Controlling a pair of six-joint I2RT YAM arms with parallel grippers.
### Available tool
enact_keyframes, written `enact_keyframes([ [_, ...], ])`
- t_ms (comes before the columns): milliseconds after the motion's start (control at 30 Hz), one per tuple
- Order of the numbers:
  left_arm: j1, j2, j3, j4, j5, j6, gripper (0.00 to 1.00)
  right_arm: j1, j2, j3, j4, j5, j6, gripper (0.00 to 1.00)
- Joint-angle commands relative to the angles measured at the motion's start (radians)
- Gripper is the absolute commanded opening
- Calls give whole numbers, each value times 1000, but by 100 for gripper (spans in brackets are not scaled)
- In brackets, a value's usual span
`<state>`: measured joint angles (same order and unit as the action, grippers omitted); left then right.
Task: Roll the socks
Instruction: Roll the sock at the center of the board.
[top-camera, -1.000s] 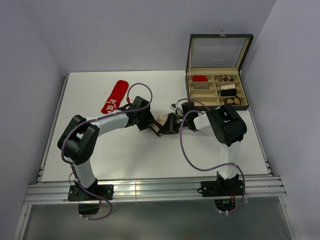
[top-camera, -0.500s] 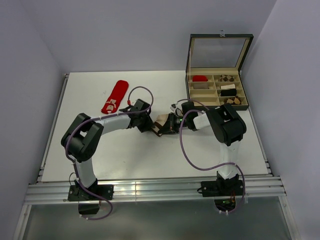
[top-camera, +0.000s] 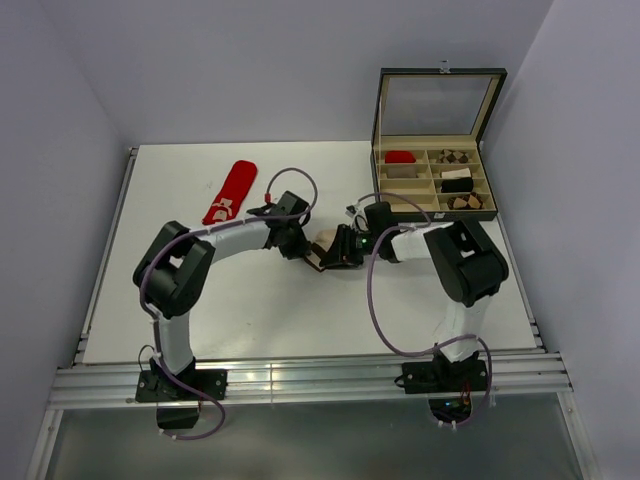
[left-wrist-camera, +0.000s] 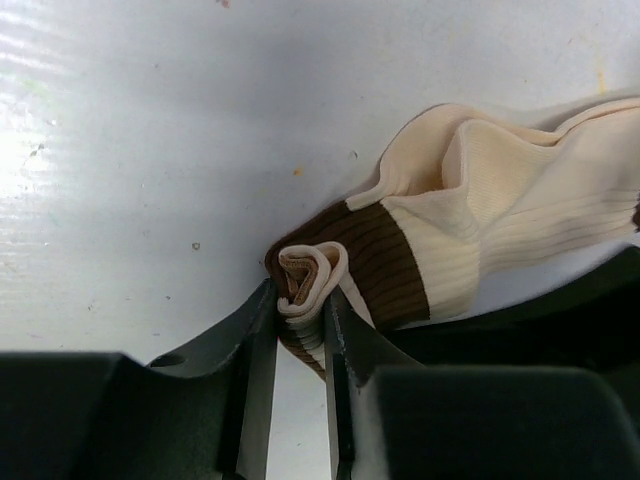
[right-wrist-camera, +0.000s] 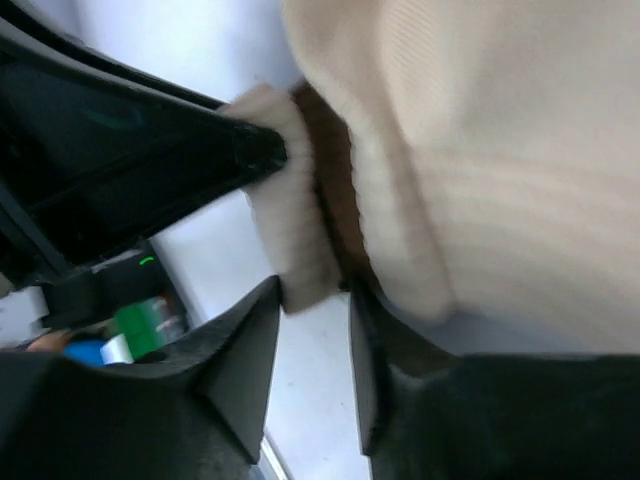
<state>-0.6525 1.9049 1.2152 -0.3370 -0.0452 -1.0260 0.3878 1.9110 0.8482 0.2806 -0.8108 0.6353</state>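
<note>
Pinching brown band of cream sock (left-wrist-camera: 500, 210), left claw (left-wrist-camera: 300, 330), lying left-right

right gripper (right-wrist-camera: 312, 300) opens at folded edge of cream sock (right-wrist-camera: 480, 150) | brown band (right-wrist-camera: 330, 170) just beside fold | left gripper (right-wrist-camera: 240, 150) tip touching fold

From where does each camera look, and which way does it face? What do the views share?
Top external: high behind the arm bases, facing down and forward over the table; left arm, right arm, red sock, cream sock and open box show.
Left wrist: on the left arm, looking along the left fingers, which pinch the cream sock's brown band.
Right wrist: on the right arm, looking along the right fingers at a fold of the same sock; part of the left arm shows.
Shared: all three see the cream sock.
</note>
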Motion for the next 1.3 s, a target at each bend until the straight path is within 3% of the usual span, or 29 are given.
enact_keyframes([
  [0,-7,52,59,-170,-71,105,0,29,-131,-47,-149,224,-131,43],
  [267,-7,77,136,-226,-64,184,1,249,-380,-55,-196,789,-319,48],
  [400,-7,79,145,-232,-53,191,1,364,-365,-25,-190,918,-361,49],
  [767,-7,80,129,-201,4,187,1,496,-244,77,-184,1049,-451,49],
  [1267,-6,88,132,-198,13,184,1,563,-113,94,-130,1085,-520,47],
])
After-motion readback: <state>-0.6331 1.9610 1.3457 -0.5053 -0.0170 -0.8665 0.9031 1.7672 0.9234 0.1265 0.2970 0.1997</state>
